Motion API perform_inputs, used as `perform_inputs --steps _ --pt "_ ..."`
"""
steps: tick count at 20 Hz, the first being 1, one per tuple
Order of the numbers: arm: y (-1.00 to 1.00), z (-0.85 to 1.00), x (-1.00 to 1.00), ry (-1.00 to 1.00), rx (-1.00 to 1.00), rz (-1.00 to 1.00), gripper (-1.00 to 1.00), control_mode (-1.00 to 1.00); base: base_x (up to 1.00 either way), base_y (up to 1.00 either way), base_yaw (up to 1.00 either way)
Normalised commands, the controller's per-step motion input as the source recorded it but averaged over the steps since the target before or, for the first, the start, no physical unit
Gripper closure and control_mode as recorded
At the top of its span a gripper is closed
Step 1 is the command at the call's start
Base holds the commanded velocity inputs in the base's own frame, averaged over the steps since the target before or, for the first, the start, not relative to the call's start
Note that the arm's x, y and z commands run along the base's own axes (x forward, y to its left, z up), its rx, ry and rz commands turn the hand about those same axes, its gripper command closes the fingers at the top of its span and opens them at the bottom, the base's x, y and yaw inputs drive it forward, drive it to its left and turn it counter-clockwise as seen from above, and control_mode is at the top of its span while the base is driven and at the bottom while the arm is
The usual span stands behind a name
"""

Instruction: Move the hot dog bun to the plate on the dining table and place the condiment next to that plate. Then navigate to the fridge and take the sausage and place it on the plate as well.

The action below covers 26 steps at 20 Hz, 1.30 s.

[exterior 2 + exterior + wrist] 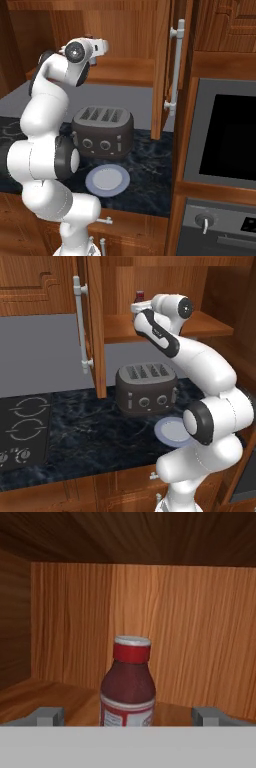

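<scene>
The condiment, a small bottle with dark red contents, a white label and a red cap, stands upright on the wooden shelf of an open upper cabinet. Its cap peeks out above the hand in the left base view. My gripper is open inside the cabinet at shelf height. One fingertip shows to the left of the bottle and the other to its right, neither touching it. The arm reaches up from the counter to the shelf, with the gripper at its end. The hot dog bun, the plate, the dining table, the fridge and the sausage are out of view.
A dark toaster stands on the black marbled counter under the shelf, with a small blue-grey plate in front of it. The open cabinet door hangs to the left of the arm. A stove lies left, a built-in oven right.
</scene>
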Motion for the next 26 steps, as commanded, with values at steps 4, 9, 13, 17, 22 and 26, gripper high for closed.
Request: perform_inputs --steps 4,9,13,17,22,26 --pt "0.02 -0.03 0.33 0.00 0.00 0.00 -1.00 -1.00 0.00 0.00 0.00" --pt "0.07 -0.09 0.31 0.00 0.00 0.00 -1.00 -1.00 0.00 0.00 0.00" --pt "0.12 -0.12 0.27 0.00 0.00 0.00 -1.00 -1.00 0.00 0.00 0.00" --pt "0.10 -0.10 0.22 0.01 0.00 0.00 1.00 -1.00 0.00 0.00 0.00" --pt "0.00 -0.04 0.10 0.03 0.00 0.00 1.00 -1.00 0.00 0.00 0.00" --pt "0.00 -0.01 0.01 0.03 0.00 0.00 1.00 -1.00 0.00 0.00 0.00"
